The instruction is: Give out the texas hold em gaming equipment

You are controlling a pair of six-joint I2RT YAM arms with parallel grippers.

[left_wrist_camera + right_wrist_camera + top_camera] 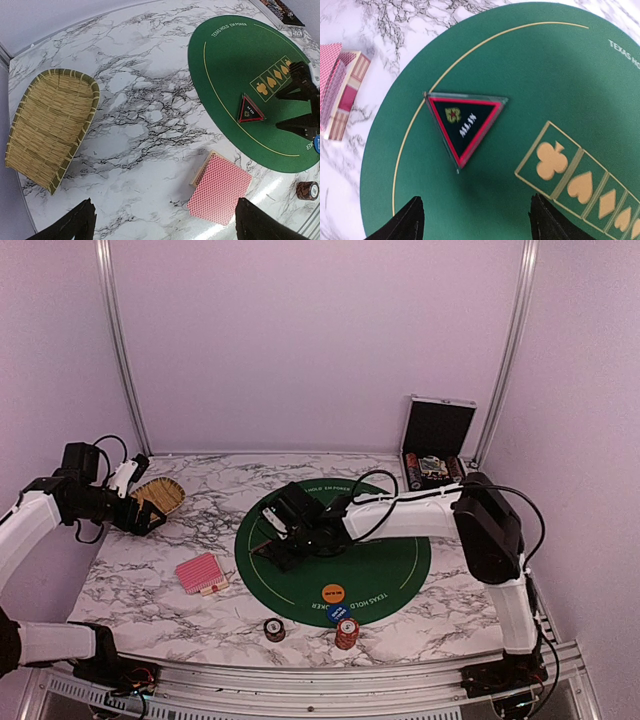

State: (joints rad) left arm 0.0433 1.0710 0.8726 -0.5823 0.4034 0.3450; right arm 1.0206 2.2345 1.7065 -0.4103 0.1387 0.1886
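Note:
A black triangular marker (465,125) with a red border lies on the round green mat (545,75), just ahead of my open, empty right gripper (476,220). It also shows in the left wrist view (250,109). A deck of pink-red-backed cards (201,573) lies on the marble left of the mat, below my open, empty left gripper (165,215), which hovers near the basket. An orange disc (333,592) and a blue disc (338,611) lie at the mat's near edge. A red-and-white chip stack (347,632) and a darker chip stack (274,629) stand at the table's front.
A woven straw basket (160,495) lies at the left, beside my left gripper (150,518). An open silver case (436,445) with chips in it stands at the back right. My right arm reaches across the mat (333,550).

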